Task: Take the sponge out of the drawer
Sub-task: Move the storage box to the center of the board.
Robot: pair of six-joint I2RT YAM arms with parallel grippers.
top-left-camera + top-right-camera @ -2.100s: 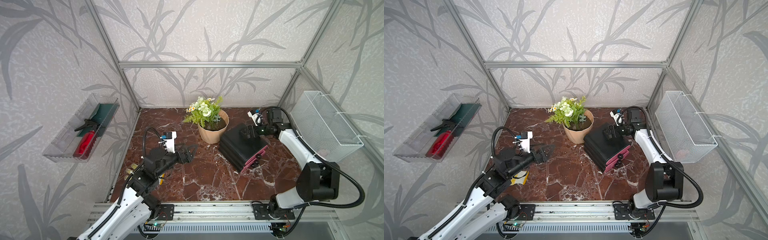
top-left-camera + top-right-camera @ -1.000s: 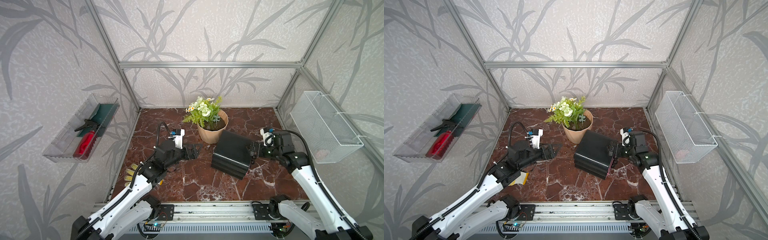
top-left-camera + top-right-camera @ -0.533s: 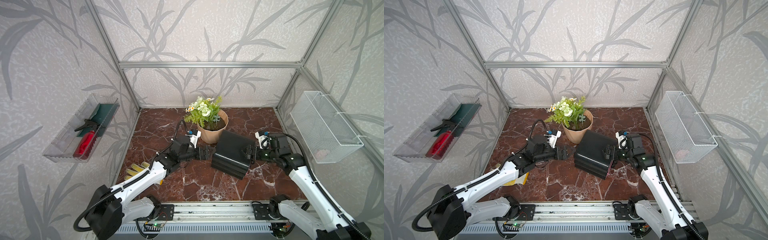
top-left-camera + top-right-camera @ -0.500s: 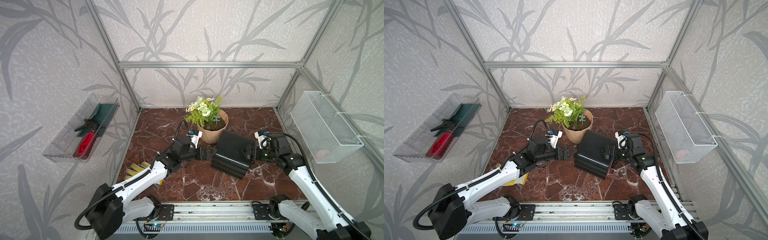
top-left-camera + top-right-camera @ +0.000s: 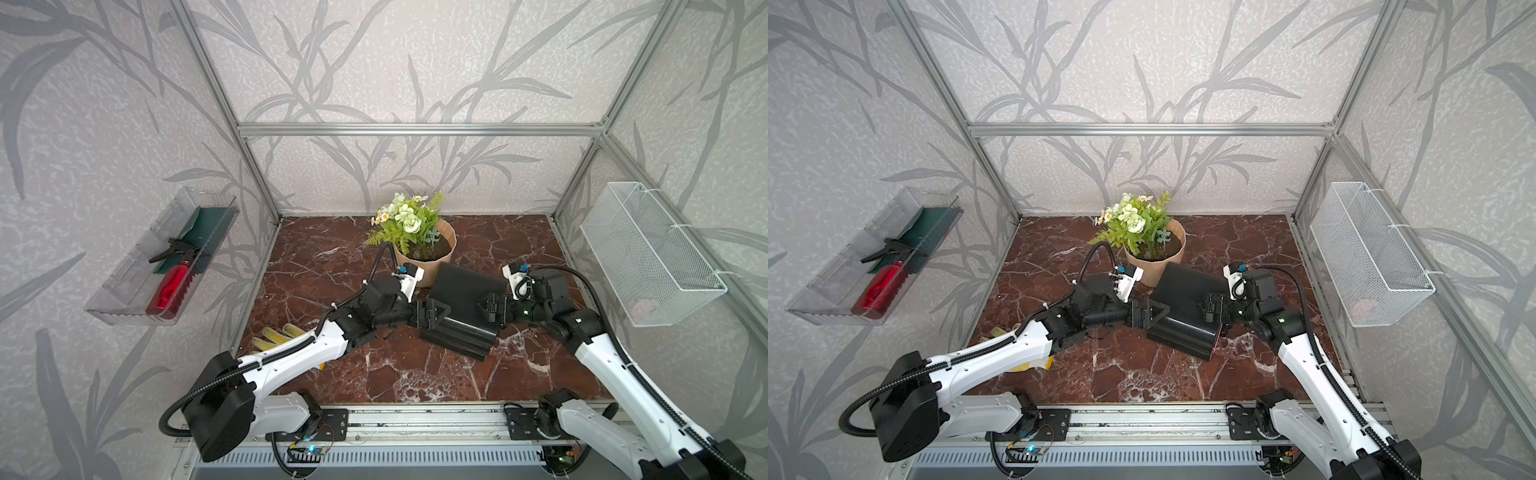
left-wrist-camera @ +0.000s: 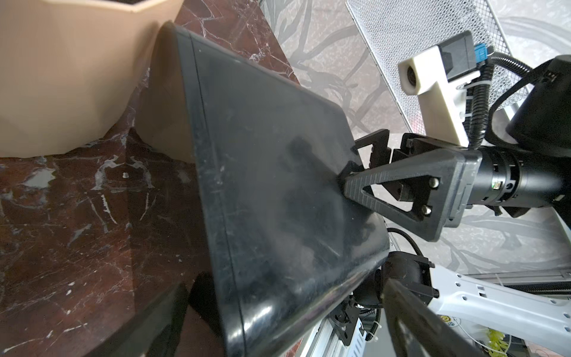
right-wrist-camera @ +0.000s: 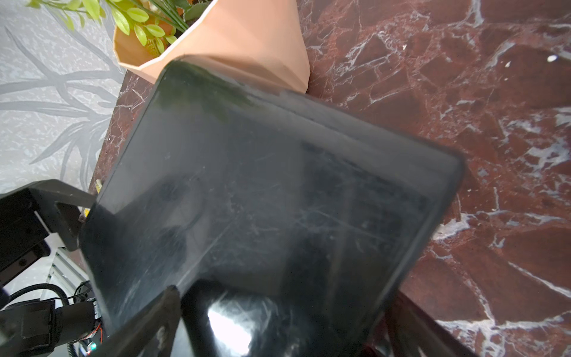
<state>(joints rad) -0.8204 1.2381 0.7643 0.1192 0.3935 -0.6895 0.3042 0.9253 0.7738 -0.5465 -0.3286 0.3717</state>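
Note:
The black drawer box (image 5: 461, 307) (image 5: 1187, 307) lies on the marble floor in both top views, and its glossy top fills both wrist views (image 6: 278, 185) (image 7: 278, 191). The sponge is hidden. A thin pink strip (image 5: 1218, 334) shows at the box's front right corner. My left gripper (image 5: 434, 313) (image 5: 1152, 313) (image 6: 284, 284) is open, with the box's left end between its fingers. My right gripper (image 5: 486, 309) (image 5: 1210, 309) (image 7: 284, 293) is open too and straddles the right end, and in the left wrist view it (image 6: 358, 160) faces me across the top.
A tan flower pot (image 5: 424, 257) stands against the box's back corner. A yellow glove (image 5: 276, 334) lies under my left arm. A wire basket (image 5: 648, 253) hangs on the right wall. A clear tray (image 5: 124, 307) with a red spray bottle (image 5: 170, 286) hangs on the left wall.
My left gripper has travelled right across the floor to the box's left end. The right gripper has moved toward the front, to the right end. Two seconds ago the box stood further right with its pink drawer fronts showing.

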